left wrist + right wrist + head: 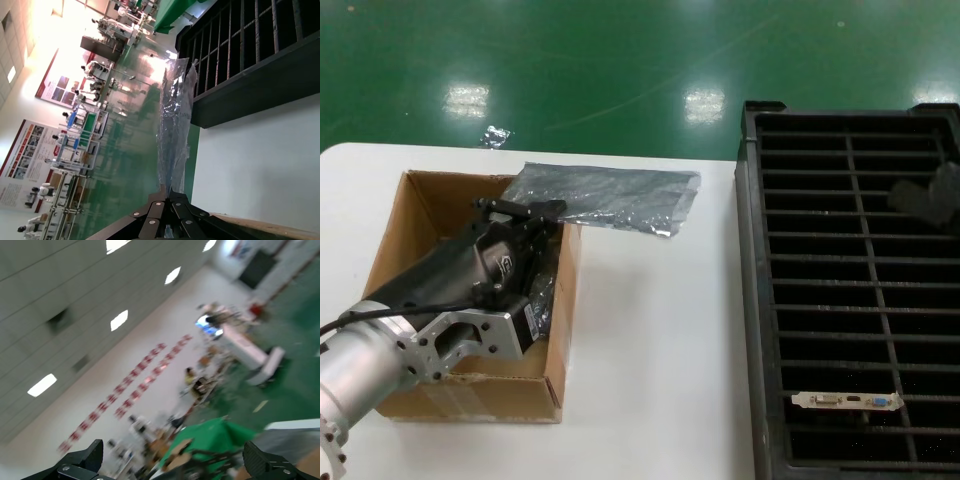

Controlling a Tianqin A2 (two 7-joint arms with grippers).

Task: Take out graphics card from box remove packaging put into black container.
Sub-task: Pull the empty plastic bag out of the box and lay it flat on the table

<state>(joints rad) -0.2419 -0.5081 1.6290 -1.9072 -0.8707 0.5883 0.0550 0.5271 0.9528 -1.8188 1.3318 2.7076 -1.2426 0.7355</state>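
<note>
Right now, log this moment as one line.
left gripper: over box, closed on packaging | packaging: held in left gripper | graphics card: in black container | right gripper: open

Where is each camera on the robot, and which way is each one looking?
Head view: sits on the robot's head, looking down at the table, box, bag and black tray holding one card; the left arm's gripper holds the bag above the box.
Left wrist view: sits on the left arm, looking across the table past the bag to the tray; its own fingers show.
Right wrist view: sits on the right arm, facing up into the hall; only its open fingers show.
Shared: head and left wrist views both show bag and tray.
</note>
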